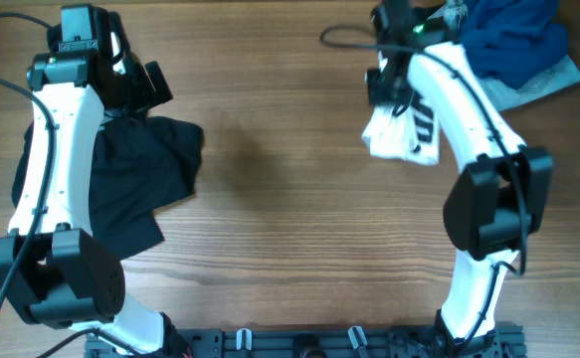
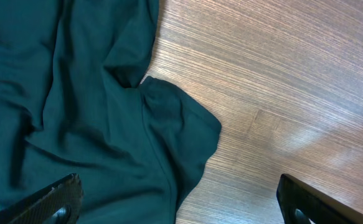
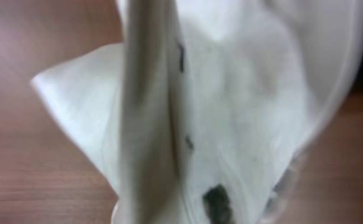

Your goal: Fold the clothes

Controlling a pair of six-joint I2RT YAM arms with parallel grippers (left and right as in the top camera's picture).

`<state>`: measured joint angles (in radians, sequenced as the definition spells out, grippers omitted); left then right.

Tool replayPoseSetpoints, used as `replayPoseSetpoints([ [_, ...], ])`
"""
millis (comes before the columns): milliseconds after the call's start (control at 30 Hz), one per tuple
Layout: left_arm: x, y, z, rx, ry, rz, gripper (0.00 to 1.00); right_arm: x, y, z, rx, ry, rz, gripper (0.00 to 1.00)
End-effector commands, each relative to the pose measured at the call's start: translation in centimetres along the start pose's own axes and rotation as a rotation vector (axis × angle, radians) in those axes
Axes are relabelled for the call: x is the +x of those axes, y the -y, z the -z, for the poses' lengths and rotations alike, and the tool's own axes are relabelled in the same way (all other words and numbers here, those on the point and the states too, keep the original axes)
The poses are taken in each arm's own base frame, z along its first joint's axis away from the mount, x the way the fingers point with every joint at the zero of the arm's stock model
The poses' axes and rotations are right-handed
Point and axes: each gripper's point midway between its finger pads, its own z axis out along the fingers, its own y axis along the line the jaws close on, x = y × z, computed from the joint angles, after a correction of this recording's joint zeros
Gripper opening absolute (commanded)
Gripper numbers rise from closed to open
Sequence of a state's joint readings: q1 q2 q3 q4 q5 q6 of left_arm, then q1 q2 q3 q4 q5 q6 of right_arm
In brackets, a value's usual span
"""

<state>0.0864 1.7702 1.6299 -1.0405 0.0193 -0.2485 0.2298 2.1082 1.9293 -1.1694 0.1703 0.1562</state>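
Observation:
The white T-shirt (image 1: 401,131) with black stripe print hangs bunched at the back right of the table. My right gripper (image 1: 387,84) is shut on its top. In the right wrist view the white cloth (image 3: 231,93) covers the middle of the frame, blurred, and hides the fingers. A few small black marks show on it. My left gripper (image 1: 135,85) is open and empty. It hovers over the right edge of a dark teal garment (image 1: 135,179), which lies crumpled at the left. In the left wrist view the open fingers (image 2: 178,205) straddle that garment's edge (image 2: 75,112).
A pile of blue and grey clothes (image 1: 518,45) lies at the back right corner, behind the right arm. Bare wooden tabletop (image 1: 280,199) lies between the two garments. A black rail (image 1: 299,343) runs along the front edge.

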Motion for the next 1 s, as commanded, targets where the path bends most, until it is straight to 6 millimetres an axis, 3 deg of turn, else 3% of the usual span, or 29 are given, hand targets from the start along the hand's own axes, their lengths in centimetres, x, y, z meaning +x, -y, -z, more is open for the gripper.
replayPoseSetpoints([
  [0,0.0,-0.4,-0.4,-0.017,-0.005,-0.006,1.00,-3.9,5.5,7.7,0.118,0.198,-0.016,0.04],
  [233,0.0,-0.4,-0.4,-0.017,-0.005,-0.005,1.00,-6.7,16.6,12.3,0.209,0.353,-0.225,0.04],
  [300,0.0,-0.4,-0.4,-0.016,-0.004,-0.005,1.00,-8.2,20.5,15.4,0.259,0.462,-0.237,0.04],
  [500,-0.1,-0.4,-0.4,-0.015,-0.003,-0.002,1.00,-13.1,25.3,22.9,0.559,0.675,0.246,0.04],
  [567,-0.1,-0.4,-0.4,-0.016,-0.002,-0.002,1.00,-14.1,26.0,23.6,0.604,0.711,0.293,0.04],
  [633,-0.1,-0.4,-0.4,-0.016,-0.002,-0.002,1.00,-15.2,26.5,23.5,0.619,0.743,0.348,0.04],
  [733,-0.1,-0.3,-0.4,-0.014,-0.004,-0.002,1.00,-15.9,28.3,20.6,0.642,0.699,0.424,0.04],
  [833,-0.4,-0.2,-0.4,-0.006,0.012,0.025,1.00,-15.9,32.3,15.7,0.647,0.636,0.368,0.04],
  [967,-1.9,0.3,-0.4,0.013,0.071,0.024,1.00,-16.1,36.4,12.5,0.697,0.627,0.301,0.04],
])
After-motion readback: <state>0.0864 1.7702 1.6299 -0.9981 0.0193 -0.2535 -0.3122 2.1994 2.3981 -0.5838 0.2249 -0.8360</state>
